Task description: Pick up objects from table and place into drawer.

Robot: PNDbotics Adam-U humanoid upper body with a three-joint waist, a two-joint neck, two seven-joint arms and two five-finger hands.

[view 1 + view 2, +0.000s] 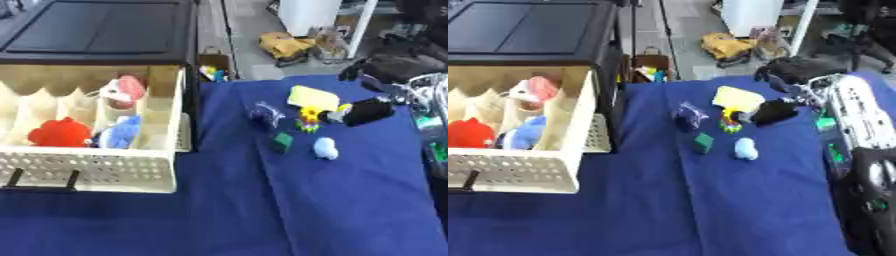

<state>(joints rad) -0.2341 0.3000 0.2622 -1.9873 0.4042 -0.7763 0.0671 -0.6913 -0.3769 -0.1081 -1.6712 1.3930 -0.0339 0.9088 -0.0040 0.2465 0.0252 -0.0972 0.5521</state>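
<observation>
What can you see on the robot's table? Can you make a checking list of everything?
Surface: blue cloth covers the table.
Job's things: open drawer holds red, blue and pink-white toys; yellow card, green block, pale blue toy, purple thing, yellow-green toy lie on the cloth.
Clutter: nothing seen.
Hands: right hand reaching among the toys, fingers unclear; left not in view.
Cables: wires along the right arm.
Surroundings: black cabinet, yellow bag on floor.
</observation>
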